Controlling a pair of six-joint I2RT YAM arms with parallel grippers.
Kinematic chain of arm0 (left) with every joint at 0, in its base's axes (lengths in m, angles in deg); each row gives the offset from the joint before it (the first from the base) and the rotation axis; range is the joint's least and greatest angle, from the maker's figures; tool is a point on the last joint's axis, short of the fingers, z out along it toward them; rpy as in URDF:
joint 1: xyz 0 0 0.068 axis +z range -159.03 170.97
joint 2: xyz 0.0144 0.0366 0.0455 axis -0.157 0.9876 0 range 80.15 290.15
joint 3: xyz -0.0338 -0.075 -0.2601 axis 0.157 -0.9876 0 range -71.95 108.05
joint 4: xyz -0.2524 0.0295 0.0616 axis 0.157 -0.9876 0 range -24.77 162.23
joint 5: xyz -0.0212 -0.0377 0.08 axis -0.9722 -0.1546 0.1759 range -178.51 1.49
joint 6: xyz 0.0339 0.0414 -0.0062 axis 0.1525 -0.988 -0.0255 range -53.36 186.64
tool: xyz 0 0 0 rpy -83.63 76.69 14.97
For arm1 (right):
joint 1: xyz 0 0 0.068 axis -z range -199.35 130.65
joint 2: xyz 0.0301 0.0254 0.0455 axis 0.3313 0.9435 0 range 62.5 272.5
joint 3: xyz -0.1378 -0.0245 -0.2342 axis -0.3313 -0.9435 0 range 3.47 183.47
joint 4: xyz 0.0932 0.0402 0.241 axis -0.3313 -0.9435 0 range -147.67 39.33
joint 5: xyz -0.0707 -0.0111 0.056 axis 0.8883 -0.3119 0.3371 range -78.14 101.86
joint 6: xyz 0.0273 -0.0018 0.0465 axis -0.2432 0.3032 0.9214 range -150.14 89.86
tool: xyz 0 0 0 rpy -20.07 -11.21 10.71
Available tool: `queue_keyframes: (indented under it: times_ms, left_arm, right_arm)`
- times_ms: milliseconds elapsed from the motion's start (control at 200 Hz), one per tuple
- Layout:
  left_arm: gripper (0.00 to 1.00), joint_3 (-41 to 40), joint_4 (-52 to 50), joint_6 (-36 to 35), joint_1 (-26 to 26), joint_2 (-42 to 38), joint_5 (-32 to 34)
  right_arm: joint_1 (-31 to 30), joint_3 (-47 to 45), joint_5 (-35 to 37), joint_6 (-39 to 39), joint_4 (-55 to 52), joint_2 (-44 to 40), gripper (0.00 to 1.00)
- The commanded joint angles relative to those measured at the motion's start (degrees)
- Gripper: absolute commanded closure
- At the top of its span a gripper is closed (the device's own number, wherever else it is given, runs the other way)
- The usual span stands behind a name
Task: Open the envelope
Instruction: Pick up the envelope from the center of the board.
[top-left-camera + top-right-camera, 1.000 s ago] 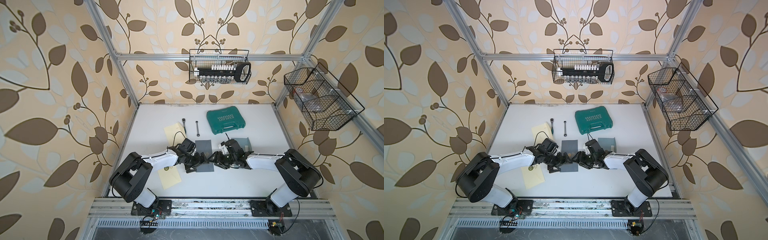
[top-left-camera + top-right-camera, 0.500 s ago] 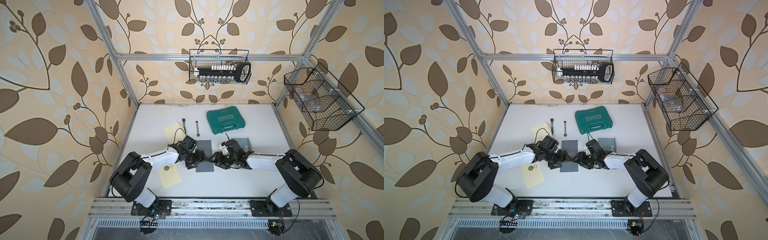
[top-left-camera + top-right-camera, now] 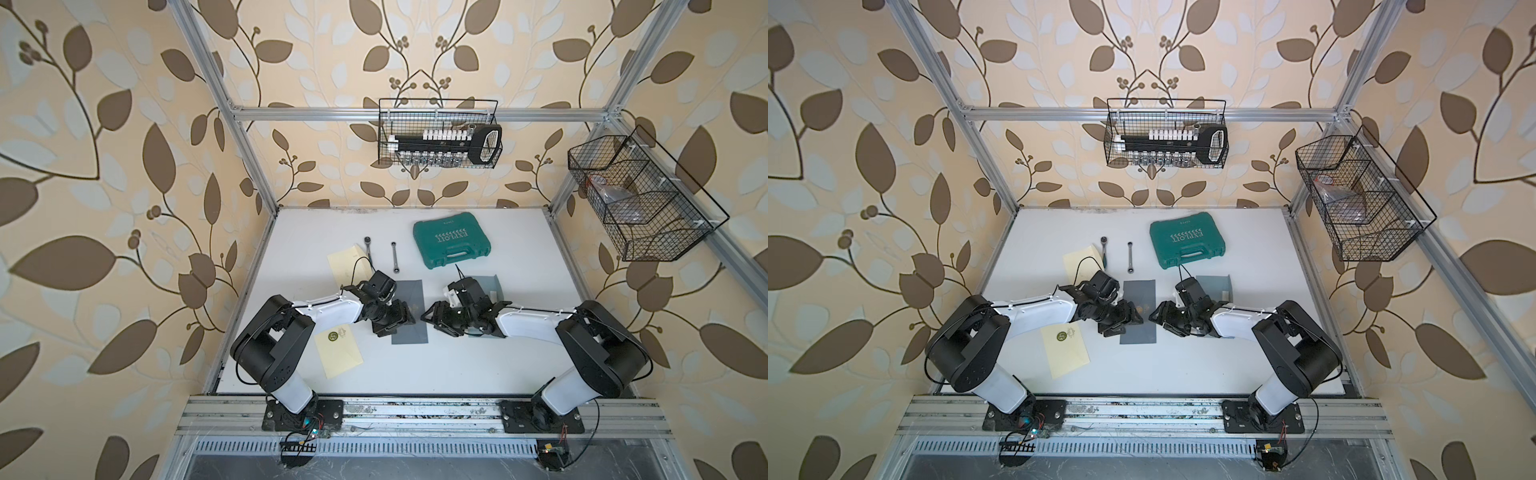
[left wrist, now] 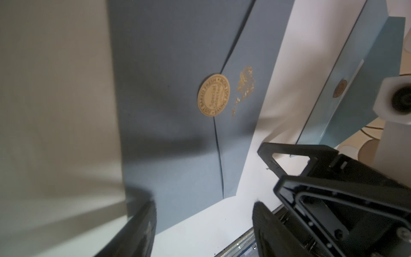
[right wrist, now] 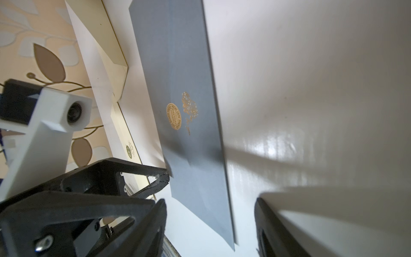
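Although sealed with gold sticker, find grey envelope flat at middle of table, long axis running near to far. Note left gripper above its left edge, right gripper just right of it, each with jaws spread, holding nothing. Judge left nearer.

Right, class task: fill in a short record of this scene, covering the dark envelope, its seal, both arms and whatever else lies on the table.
envelope: dark grey-blue, flat on the table, between the two arms
flap: shut, gold seal across its tip
left arm: low at one long side, jaws apart
right arm: low at the opposite side, jaws apart
held: nothing
other envelopes: near cream envelope, far cream envelope, lighter blue envelope
tools: green case, ratchet wrench, slim wrench
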Motion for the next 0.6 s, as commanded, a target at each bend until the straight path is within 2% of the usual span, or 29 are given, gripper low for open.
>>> queue_keyframes:
  times_ms: [0, 290, 595]
  left_arm:
    - [0.32, -1.4, 0.4, -0.7, -0.4, 0.2, 0.7]
    - [0.41, -2.9, 0.3, -0.8, -0.3, 0.0, 1.2]
    - [0.42, -2.8, 0.4, -1.0, -0.4, 0.4, 0.6]
  right_arm:
    - [0.2, -0.8, 0.1, 0.6, 0.4, 1.9, 0.37]
    - [0.1, -0.4, -1.6, 1.5, 3.5, 5.2, 0.40]
    - [0.2, -1.0, -4.1, 2.4, 8.0, 6.3, 0.40]
